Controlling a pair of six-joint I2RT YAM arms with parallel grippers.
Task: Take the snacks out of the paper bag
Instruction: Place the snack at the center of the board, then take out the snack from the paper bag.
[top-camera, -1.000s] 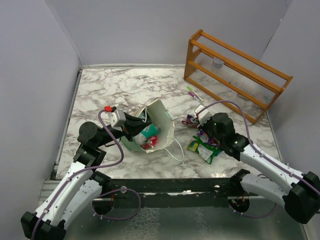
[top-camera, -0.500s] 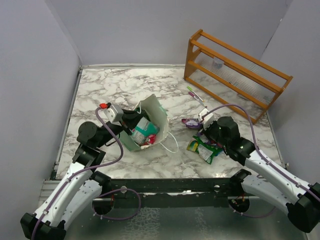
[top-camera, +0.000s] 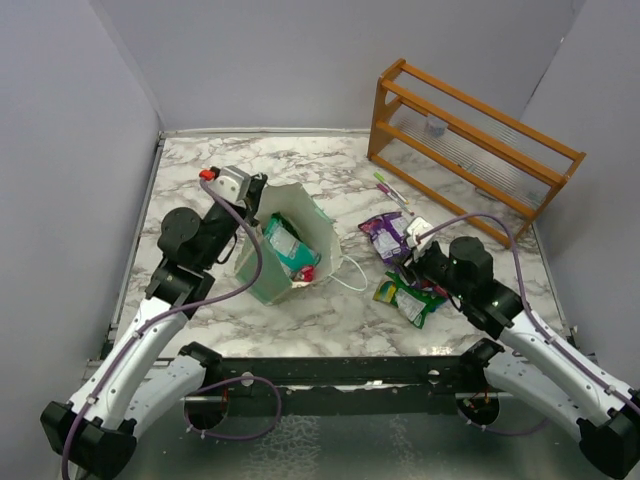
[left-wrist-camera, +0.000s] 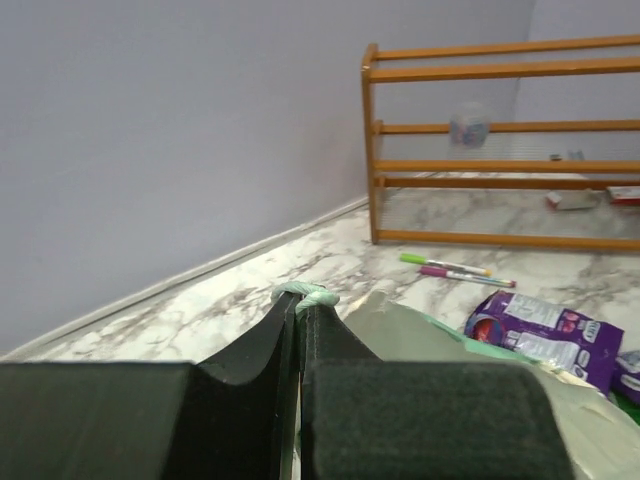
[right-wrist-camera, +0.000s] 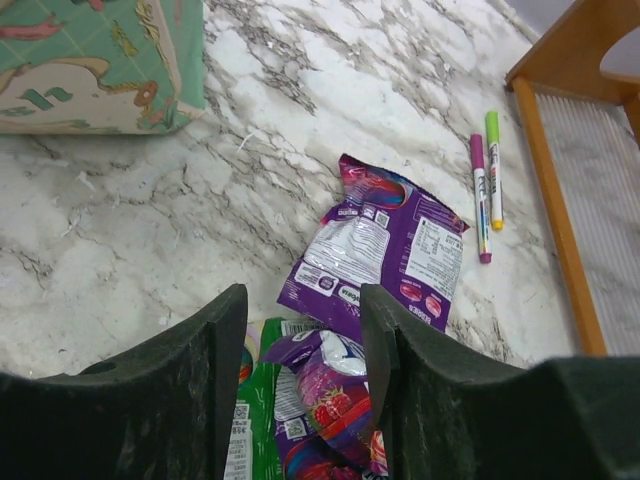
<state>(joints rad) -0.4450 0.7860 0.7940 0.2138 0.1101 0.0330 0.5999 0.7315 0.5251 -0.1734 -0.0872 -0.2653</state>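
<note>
Your left claw (left-wrist-camera: 300, 300), pinching its cord handle, has raised the boxy mint-green paper bag (top-camera: 258, 278). Shiny packets (top-camera: 285, 245) inside lie left of your spread right claw (right-wrist-camera: 300, 305).

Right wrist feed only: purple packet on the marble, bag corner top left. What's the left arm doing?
Observer: The left gripper has its fingers shut on a handle of the paper bag.
Operator: Anything inside the bag?
Observer: Yes. The top view shows a teal packet and a red packet in its open mouth.
Operator: Handles in my way?
Observer: One white cord handle sticks out above the tabletop, on the bag's side nearest your arm.
</note>
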